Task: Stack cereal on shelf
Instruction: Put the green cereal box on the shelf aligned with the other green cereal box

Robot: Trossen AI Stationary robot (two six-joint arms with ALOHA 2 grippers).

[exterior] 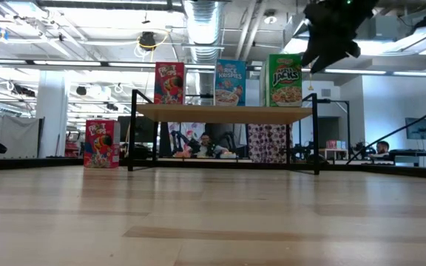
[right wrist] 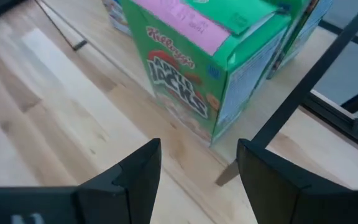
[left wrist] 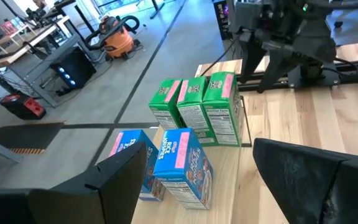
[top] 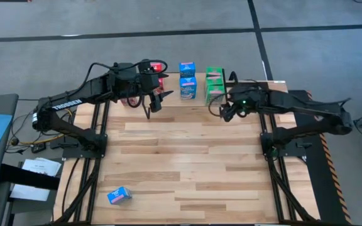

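Standing on the shelf (exterior: 224,112): Rice Krispies box (exterior: 231,82), Apple Jacks box (exterior: 285,80); both grippers' fingers apart, empty.

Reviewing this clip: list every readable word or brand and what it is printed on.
"Kellogg's APPLE JACKS": front of the green cereal box on the shelf.
"RICE KRISPIES": blue cereal box on the shelf.
"TROSSEN": left arm.
Red boxes' fronts, pink labels, side-panel print: too blurred to read.
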